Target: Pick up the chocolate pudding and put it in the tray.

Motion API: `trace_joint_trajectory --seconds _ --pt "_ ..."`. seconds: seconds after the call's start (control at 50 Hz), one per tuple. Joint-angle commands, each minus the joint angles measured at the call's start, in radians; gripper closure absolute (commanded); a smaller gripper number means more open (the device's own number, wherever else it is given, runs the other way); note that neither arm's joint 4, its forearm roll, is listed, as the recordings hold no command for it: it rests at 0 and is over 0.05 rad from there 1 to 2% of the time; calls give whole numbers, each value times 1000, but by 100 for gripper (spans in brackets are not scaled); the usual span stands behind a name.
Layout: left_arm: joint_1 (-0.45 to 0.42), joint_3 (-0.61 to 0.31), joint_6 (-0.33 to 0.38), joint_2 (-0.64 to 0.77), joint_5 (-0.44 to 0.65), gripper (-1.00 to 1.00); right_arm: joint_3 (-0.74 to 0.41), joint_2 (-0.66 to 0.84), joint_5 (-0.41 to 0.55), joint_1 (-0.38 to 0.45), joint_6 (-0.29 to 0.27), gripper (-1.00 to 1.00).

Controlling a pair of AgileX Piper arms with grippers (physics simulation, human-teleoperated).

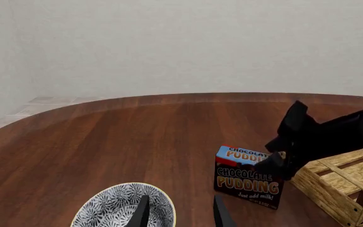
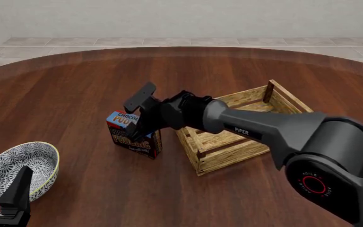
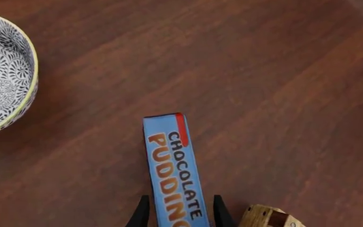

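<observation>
On the bench (image 2: pixel 74 94), the chocolate pudding (image 2: pixel 133 135) stood upright just left of the tray (image 2: pixel 245 125), near touching its corner. R gripper (image 3: pixel 176 210) was down over the box top, fingers (image 3: pixel 142 213) straddling its narrow blue panel w/ slight gaps, not clamped. L gripper (image 1: pixel 179 213) sat open, holding nothing, by the patterned bowl (image 2: pixel 17 170)

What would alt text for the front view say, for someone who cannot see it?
A black robot arm reaches from the right across a wooden crate, its gripper at a chocolate pudding carton standing on a dark wood table. A patterned bowl sits at lower left, beside the other gripper.
</observation>
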Motion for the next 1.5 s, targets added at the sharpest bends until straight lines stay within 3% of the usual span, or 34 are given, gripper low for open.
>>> trace_joint_trajectory --seconds 0.02,1.08,1.1,1.18,1.5 --pt "0 0 0 0 0 -100 0 8 -2 1 4 -100" --pt "0 0 0 0 0 -100 10 27 -21 11 37 -100" --pt "0 0 0 0 0 -100 3 29 -18 8 38 100" --pt "0 0 0 0 0 -100 44 4 -38 37 31 100" --pt "0 0 0 0 0 -100 26 -42 -8 37 25 100"
